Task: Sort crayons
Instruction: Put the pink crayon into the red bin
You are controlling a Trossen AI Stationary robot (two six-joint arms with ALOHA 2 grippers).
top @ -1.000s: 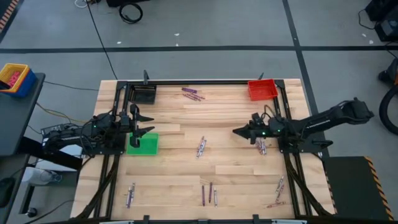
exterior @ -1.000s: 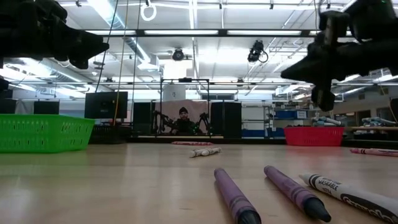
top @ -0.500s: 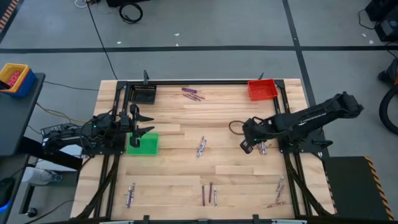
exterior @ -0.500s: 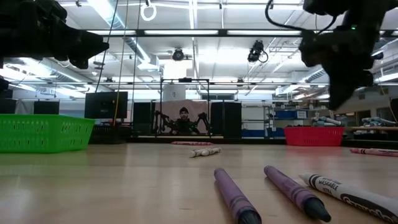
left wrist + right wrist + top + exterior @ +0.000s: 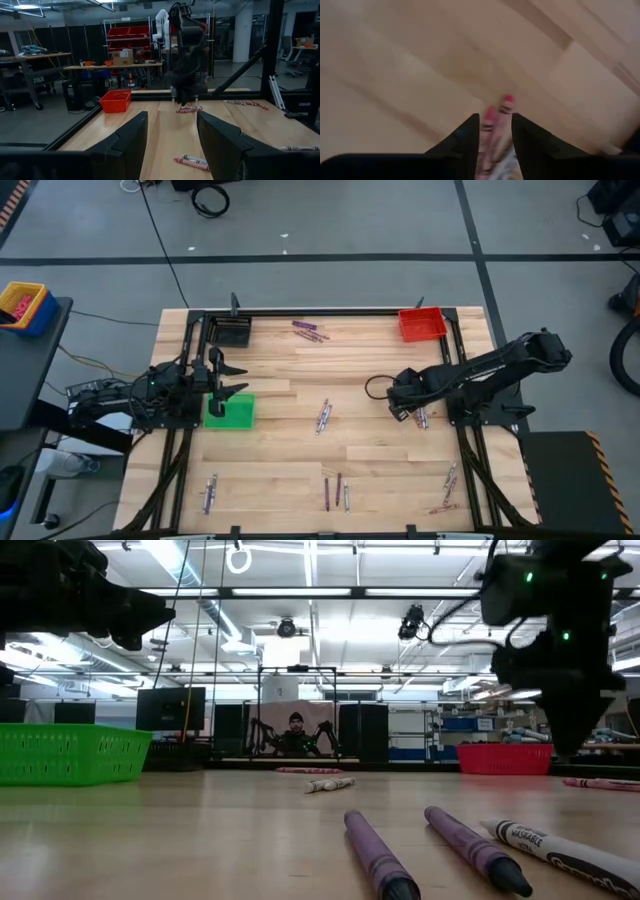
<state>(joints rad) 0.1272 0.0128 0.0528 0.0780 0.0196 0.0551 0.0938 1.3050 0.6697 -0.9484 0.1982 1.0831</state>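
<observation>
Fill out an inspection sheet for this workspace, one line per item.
Surface: wooden table, black frame rails along its edges.
Job's things: crayons scattered in small groups; green bin, red bin, black bin.
Clutter: nothing seen.
End effectors: left end effector open, waiting above the green bin; right end effector open, pointed down over a crayon cluster.
Cables: black cable across the floor to the table.
Surroundings: grey floor, yellow-and-blue bin on a side stand; a person beyond the table.
</observation>
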